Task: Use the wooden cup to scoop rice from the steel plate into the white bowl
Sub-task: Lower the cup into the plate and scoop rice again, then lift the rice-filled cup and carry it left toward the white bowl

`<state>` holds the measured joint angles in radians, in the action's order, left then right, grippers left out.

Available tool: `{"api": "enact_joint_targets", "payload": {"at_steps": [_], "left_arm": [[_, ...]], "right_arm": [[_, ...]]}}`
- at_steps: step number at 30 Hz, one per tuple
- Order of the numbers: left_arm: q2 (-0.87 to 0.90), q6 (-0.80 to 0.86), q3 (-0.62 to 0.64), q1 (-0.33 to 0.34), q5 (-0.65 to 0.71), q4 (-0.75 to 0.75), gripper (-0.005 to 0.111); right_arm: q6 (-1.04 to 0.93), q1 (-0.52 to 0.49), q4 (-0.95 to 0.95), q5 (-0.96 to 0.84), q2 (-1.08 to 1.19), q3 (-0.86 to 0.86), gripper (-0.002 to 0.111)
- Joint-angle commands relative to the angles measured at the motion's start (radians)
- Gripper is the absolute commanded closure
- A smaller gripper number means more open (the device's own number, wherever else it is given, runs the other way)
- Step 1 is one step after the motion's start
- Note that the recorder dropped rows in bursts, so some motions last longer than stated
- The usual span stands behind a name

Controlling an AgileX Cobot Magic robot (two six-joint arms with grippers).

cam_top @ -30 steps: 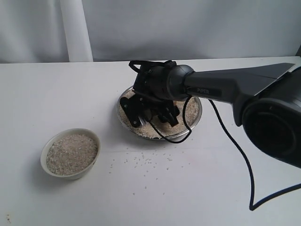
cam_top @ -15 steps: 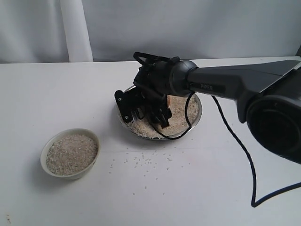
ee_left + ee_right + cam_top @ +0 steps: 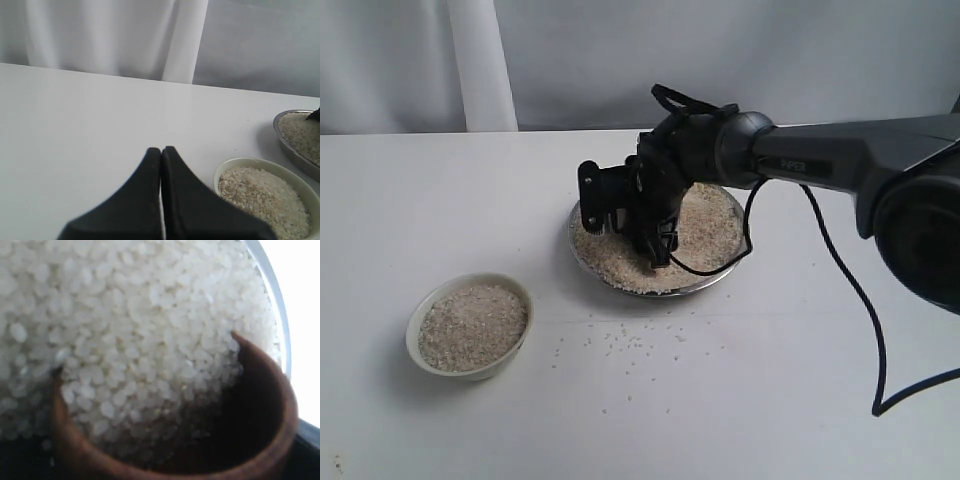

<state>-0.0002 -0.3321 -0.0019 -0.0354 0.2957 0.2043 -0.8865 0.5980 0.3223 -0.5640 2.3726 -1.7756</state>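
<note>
Two dishes stand on the white counter (image 3: 800, 400) in the exterior view. The steel plate (image 3: 715, 283) is near the middle, and the white bowl (image 3: 450, 368) is well apart from it, toward the lower left of the view. Rice (image 3: 710, 225) covers the plate, and the bowl is filled nearly to its rim. Loose grains (image 3: 630, 345) lie on the counter just in front of the plate. The right arm (image 3: 840, 165) reaches in from the right. The right hand (image 3: 630, 222) is low over the left half of the plate, pointed down into the rice. What it grips is hidden from this side.

Left wrist view: the left hand (image 3: 161, 150) is pressed closed, fingertips touching and holding nothing. It hangs above bare counter. The bowl and an edge of the plate lie beyond it, off to one side.

Right wrist view: the right hand holds the wooden cup (image 3: 272, 410). The cup is tilted mouth-first into the heap on the plate, with rice banked inside it. The fingers themselves barely show.
</note>
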Motion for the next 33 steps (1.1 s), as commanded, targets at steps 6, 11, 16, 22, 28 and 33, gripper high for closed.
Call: {"api": "enact_joint_targets", "payload": {"at_steps": [6, 11, 16, 22, 28, 33], "left_arm": [[0.0, -0.004, 0.002, -0.005, -0.009, -0.005, 0.107], [0.0, -0.004, 0.002, -0.005, -0.009, -0.005, 0.107], [0.0, -0.004, 0.002, -0.005, -0.009, -0.005, 0.107], [0.0, -0.004, 0.002, -0.005, -0.009, -0.005, 0.107], [0.0, -0.004, 0.002, -0.005, -0.009, -0.005, 0.107], [0.0, -0.004, 0.002, -0.005, -0.009, -0.005, 0.107]], "right_arm": [[-0.01, -0.001, -0.106, 0.069, 0.042, 0.076, 0.108], [-0.019, -0.039, -0.223, 0.089, 0.042, 0.076, 0.108], [-0.063, -0.071, -0.322, 0.143, 0.042, 0.121, 0.108], [-0.14, -0.09, -0.481, 0.519, -0.044, 0.374, 0.108], [-0.127, -0.09, -0.534, 0.564, -0.169, 0.436, 0.108], [-0.125, -0.09, -0.594, 0.576, -0.257, 0.436, 0.108]]}}
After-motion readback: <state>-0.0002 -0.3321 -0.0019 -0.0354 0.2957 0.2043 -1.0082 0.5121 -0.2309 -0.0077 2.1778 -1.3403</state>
